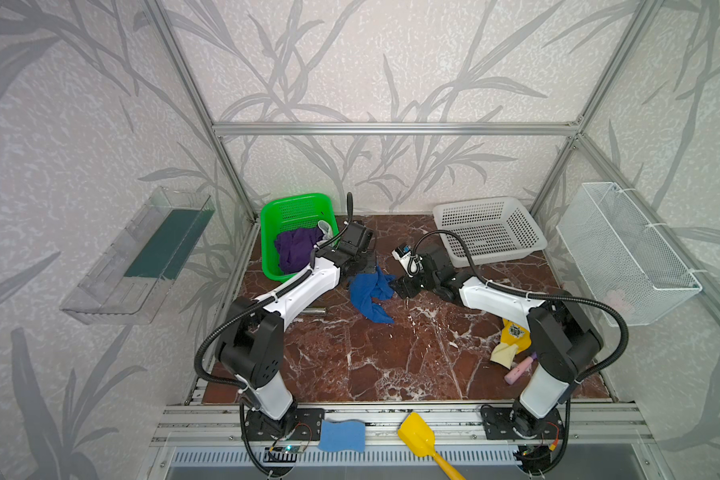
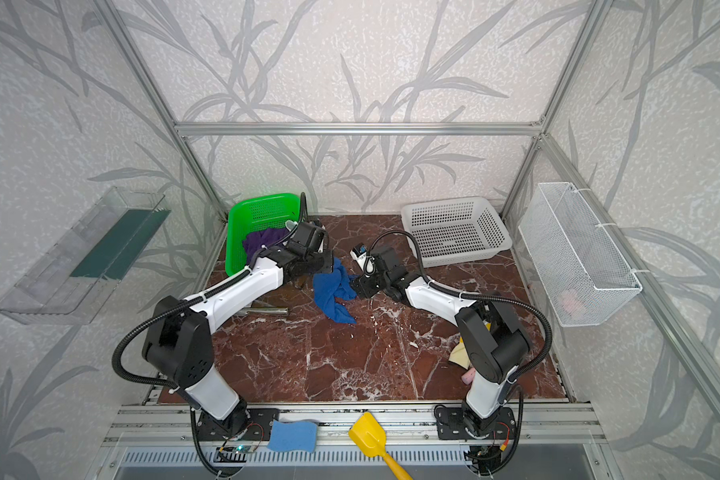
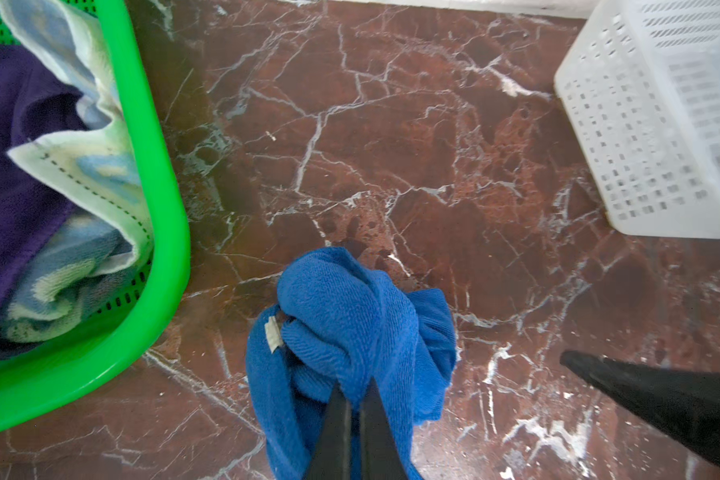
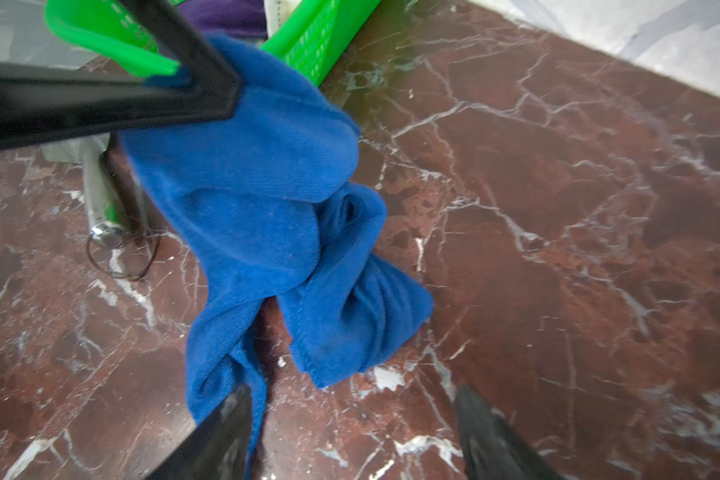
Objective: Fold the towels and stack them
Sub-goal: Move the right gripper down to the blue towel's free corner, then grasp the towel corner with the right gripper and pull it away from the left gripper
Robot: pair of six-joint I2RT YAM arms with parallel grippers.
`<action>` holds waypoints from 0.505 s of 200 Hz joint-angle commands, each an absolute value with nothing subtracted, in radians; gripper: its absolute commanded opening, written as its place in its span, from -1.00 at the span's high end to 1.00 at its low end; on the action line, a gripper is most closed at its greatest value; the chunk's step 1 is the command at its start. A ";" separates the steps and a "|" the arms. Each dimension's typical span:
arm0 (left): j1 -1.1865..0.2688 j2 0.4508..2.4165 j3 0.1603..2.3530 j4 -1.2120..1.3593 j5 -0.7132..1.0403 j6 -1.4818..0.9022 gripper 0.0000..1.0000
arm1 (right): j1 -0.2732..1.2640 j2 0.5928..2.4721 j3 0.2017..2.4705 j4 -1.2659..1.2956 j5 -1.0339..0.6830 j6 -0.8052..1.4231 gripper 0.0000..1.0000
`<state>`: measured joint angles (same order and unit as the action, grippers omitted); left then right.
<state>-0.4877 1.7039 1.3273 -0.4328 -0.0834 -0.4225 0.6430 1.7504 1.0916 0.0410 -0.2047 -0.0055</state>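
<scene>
Left wrist view: the left gripper [image 3: 352, 395] is clamped on a bunched fold of the blue towel [image 3: 350, 316], low in the centre of the frame, and the cloth trails twisted onto the marble table [image 3: 433, 145]. In the right wrist view the right gripper [image 4: 354, 399] stands with jaws apart at the bottom edge, one finger at the towel's trailing strip, holding nothing. The purple towel [image 3: 13, 166] and the printed cream towel [image 3: 96, 174] lie in the green basket [image 3: 171, 216] at the left. The towel is wound on itself, so the right jaws could well close on several layers or a mid-fold rather than a corner. Pulling would then tighten the twist, or drag cloth out of the left pinch, instead of spreading it flat.
</scene>
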 commanded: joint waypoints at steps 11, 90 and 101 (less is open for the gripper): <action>-0.483 1.759 1.389 -0.519 -0.156 -0.439 1.00 | 0.709 1.799 1.063 0.021 -0.164 0.039 -0.42; -0.482 1.760 1.396 -0.600 -0.185 -0.450 1.00 | 0.718 1.921 1.131 0.138 -0.046 0.141 -0.26; -0.482 1.755 1.389 -0.596 -0.177 -0.447 1.00 | 0.718 1.940 1.155 0.138 -0.044 0.134 -0.22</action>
<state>-0.4831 1.7832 1.3979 -0.5694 -0.1642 -0.4301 0.7181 1.9038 1.0931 0.0887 -0.0788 0.1276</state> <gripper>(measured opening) 0.048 0.627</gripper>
